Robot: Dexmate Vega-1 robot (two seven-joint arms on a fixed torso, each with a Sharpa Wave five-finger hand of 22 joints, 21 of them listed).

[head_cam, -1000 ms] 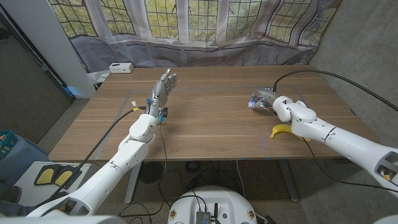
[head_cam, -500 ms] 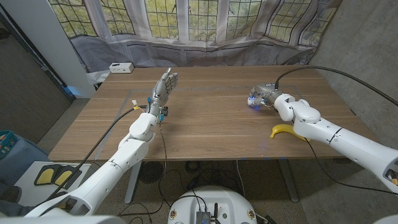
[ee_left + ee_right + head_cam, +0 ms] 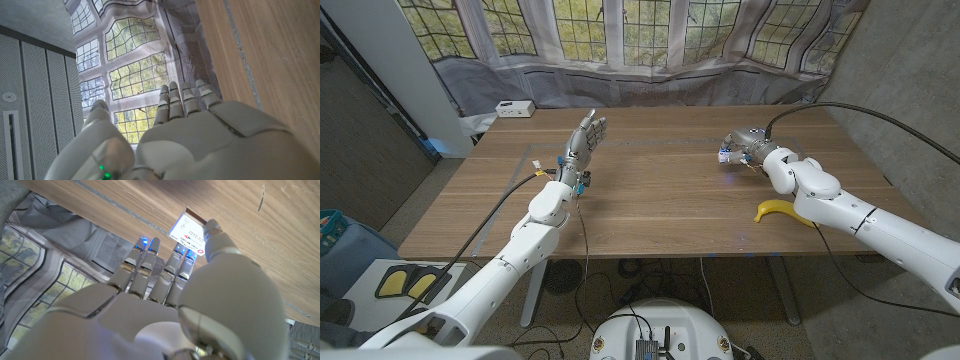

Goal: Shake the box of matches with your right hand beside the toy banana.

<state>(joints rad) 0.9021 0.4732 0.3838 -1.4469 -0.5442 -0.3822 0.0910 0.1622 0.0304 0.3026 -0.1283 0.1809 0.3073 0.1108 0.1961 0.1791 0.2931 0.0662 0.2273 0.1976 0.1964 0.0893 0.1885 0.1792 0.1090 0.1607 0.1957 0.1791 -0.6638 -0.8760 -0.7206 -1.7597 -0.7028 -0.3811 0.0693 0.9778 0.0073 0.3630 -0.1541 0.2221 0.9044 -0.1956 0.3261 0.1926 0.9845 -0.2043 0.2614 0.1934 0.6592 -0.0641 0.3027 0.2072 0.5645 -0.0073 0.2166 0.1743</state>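
The box of matches [image 3: 726,154] is small and white with blue and red print. My right hand [image 3: 748,148] pinches it between thumb and fingers over the far right part of the wooden table [image 3: 650,200]. In the right wrist view the box [image 3: 188,233] sits at the fingertips [image 3: 150,247] of my right hand [image 3: 165,285], close to the wood. The yellow toy banana [image 3: 781,211] lies near the front right edge, a good way nearer than the box. My left hand [image 3: 583,146] stands upright on the left with its fingers straight and apart, holding nothing; the left wrist view shows its palm side.
A small white device [image 3: 514,108] sits at the table's far left corner. Thin tape lines [image 3: 535,150] mark a rectangle on the wood. A black cable [image 3: 820,115] loops over the right arm. A curtained window [image 3: 650,60] stands behind the table.
My right hand has lifted the box of matches a little off the table. The left hand has stayed still.
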